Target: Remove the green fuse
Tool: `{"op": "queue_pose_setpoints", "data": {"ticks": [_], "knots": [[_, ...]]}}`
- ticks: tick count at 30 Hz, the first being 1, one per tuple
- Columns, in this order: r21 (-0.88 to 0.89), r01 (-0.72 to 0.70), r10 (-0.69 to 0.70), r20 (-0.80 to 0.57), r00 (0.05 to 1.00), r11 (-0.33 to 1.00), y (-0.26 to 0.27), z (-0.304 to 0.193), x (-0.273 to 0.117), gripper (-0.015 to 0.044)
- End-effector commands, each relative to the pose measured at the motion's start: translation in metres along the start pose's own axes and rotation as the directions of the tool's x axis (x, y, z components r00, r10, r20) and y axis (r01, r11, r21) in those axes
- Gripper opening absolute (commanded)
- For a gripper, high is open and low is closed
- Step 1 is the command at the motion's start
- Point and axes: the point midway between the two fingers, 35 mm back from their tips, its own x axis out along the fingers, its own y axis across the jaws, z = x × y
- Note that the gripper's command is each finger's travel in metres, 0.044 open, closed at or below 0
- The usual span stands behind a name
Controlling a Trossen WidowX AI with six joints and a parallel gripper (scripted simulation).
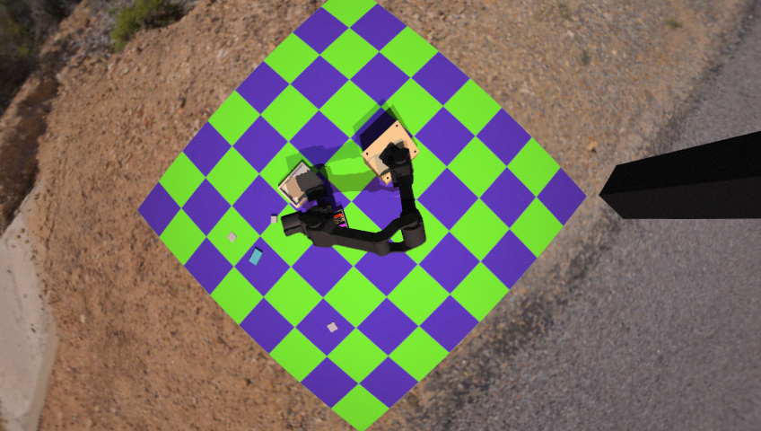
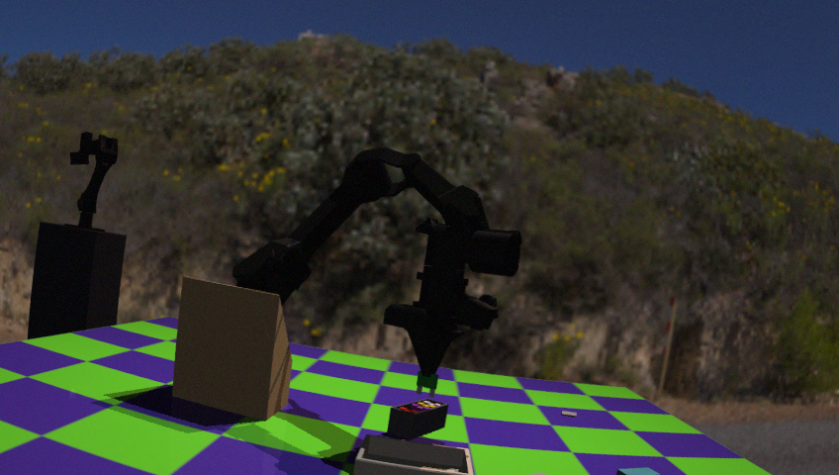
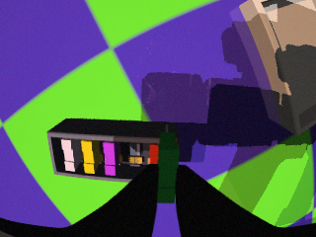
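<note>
Though half-hidden — green fuse [image 3: 169, 165] clamped

One claw [image 2: 427, 376] pinches one green fuse [image 3: 168, 166]. One fuse block [image 3: 106, 146] holds four fuses: one pale pink [image 3: 67, 154], one yellow [image 3: 87, 157], one magenta [image 3: 109, 158], one red [image 3: 153, 154]. There is one tray [image 2: 412, 457], one tan box [image 2: 230, 346], three small pale tiles [image 1: 332, 327] and one blue block [image 1: 256, 257].

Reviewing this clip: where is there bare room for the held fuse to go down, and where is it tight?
The gripper holds the green fuse above the fuse block. The tray interior shows nothing inside; that is the free patch. It is tight over the block's remaining fuses and where block and tray sit near each other.
</note>
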Motion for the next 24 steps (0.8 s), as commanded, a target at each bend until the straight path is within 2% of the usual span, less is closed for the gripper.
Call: {"op": "queue_pose_setpoints", "data": {"ticks": [1,24], "knots": [[-0.003,0.009,-0.009,0.003,1.000,1.000,-0.017,0.015,-0.002,0.0000],[-0.006,0.009,-0.009,0.002,1.000,1.000,-0.124,0.071,0.000,0.0000]]}}
